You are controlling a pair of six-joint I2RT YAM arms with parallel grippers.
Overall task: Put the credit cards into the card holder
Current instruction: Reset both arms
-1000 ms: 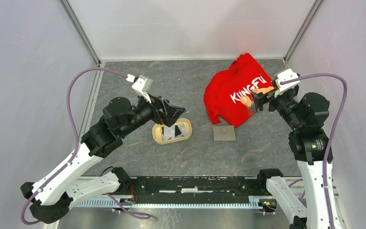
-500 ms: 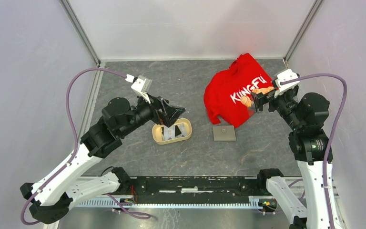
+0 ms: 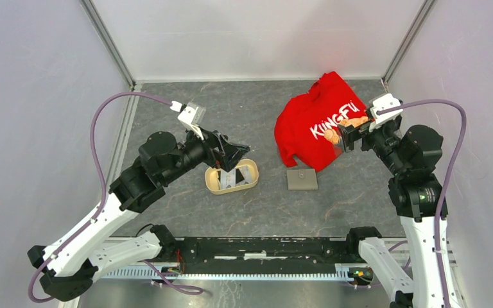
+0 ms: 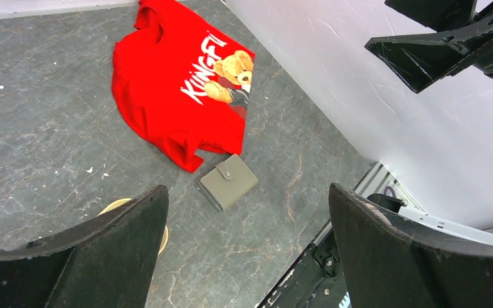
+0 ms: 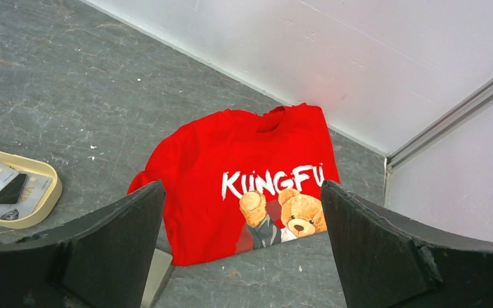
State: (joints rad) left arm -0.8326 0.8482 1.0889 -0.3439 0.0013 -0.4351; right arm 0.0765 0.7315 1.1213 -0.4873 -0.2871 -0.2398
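- Grey stone-patterned table (image 3: 167,102) is sitting inside pale walls, with a red "KUNGFU" T-shirt (image 3: 318,125) spread at the far right.
- Cards (image 3: 234,175) are lying in a shallow cream oval tray (image 3: 213,186) near the middle-left; the right wrist view is showing pale ones printed "VIP" and a dark one across them.
- Closed grey-green snap wallet (image 3: 302,179), serving as the card holder, is resting flat on the table just near of the T-shirt's hem and well to the right of the tray.
- Left gripper (image 3: 234,151) is hovering high above the tray's far side, its fingers (image 4: 90,250) spread wide and holding nothing.
- Right gripper (image 3: 350,136) is hanging over the T-shirt's right part, fingers (image 5: 96,250) likewise wide apart and empty.
- No card is showing in or on the wallet, and its flap is looking snapped shut; whether any card is already inside cannot be told.
- Judging by the left gripper's place, the step in hand is looking like picking a card from the tray.
- That move is calling for a descent onto one thin flat card, probably catching an edge against the tray's rim, while the wallet is needing its snap opened, likely by the right gripper.
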